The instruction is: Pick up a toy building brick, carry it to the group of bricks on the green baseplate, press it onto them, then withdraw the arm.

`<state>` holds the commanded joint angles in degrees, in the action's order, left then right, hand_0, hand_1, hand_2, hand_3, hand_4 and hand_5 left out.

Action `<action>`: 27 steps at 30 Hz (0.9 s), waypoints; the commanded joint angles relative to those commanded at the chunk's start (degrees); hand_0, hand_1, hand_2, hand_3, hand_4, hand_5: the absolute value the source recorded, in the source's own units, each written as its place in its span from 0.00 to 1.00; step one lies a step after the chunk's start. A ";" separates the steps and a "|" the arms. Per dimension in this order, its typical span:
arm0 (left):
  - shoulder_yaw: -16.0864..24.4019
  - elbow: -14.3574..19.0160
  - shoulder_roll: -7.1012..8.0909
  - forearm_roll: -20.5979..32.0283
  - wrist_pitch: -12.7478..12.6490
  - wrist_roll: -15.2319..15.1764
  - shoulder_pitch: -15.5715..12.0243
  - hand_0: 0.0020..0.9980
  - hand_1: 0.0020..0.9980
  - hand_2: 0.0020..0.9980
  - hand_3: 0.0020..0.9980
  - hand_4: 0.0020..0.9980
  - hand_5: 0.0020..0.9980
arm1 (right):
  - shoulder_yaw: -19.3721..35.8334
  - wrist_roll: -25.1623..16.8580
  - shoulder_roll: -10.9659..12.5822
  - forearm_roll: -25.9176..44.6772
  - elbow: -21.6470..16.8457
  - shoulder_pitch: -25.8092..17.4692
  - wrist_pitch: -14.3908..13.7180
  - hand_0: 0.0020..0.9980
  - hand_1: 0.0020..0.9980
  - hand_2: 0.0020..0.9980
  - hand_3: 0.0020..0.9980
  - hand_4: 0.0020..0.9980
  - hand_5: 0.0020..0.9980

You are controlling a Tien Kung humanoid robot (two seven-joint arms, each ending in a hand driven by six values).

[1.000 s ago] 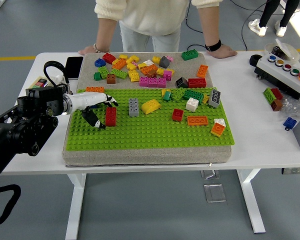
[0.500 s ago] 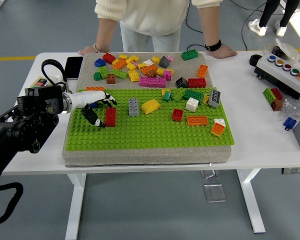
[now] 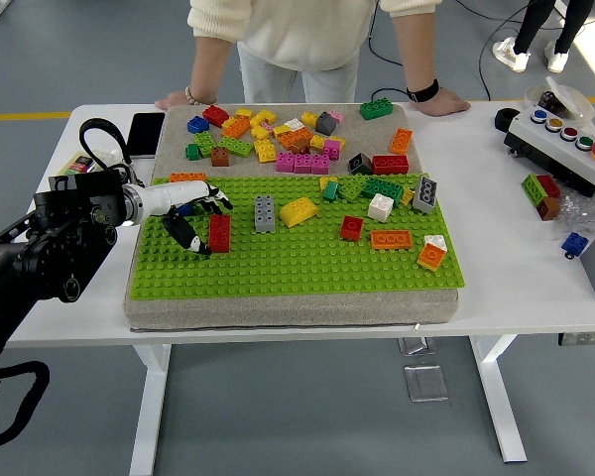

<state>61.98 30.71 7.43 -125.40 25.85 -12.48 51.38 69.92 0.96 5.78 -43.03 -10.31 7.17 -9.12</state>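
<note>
Left hand [image 3: 193,220] over the left part of the green baseplate [image 3: 297,268], arm coming in from the left edge. Fingers [image 3: 214,201] curve above the red brick [image 3: 219,232]; thumb sits low at the brick's left side. Looks like a loose grasp on the brick, though actual contact is too small to confirm. Brick stands upright on the plate's studs, alone, near the left edge.

Gray brick [image 3: 265,212] just to its right, yellow brick [image 3: 298,210] beyond that; the bigger cluster sits further right. Loose bricks heaped on the gray pad [image 3: 178,307] behind the plate. A person stands at the far side, both hands resting on the table [image 3: 535,288]. Right arm not in view.

Judgement: step in hand is gripping or seating the red brick. To do it well, pinch on opposite side faces, keep the brick square to the stud rows, lift or press straight along the vertical, and avoid twisting. Watch the fingertips for nudging the gray brick.
</note>
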 joint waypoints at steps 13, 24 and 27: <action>0.45 -0.91 -0.51 4.66 -2.07 2.58 -0.40 0.81 0.78 0.77 0.83 0.90 0.17 | -0.12 -0.01 -0.09 -0.07 0.00 -0.08 0.01 0.72 0.64 0.68 0.62 0.94 0.49; -0.05 -0.79 -0.41 5.06 -2.91 2.60 -0.85 0.78 0.75 0.72 0.73 0.77 0.11 | 0.14 0.03 -0.09 -0.08 0.00 -0.06 0.09 0.72 0.64 0.68 0.61 0.94 0.49; -0.13 -0.53 -0.36 4.85 -3.28 2.44 -1.01 0.78 0.75 0.72 0.73 0.77 0.11 | 0.27 0.02 -0.09 -0.13 0.00 -0.10 0.14 0.72 0.64 0.68 0.61 0.94 0.49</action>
<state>61.85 30.18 7.07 -120.55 22.56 -10.04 50.37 70.19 0.97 5.69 -43.16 -10.31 7.07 -8.98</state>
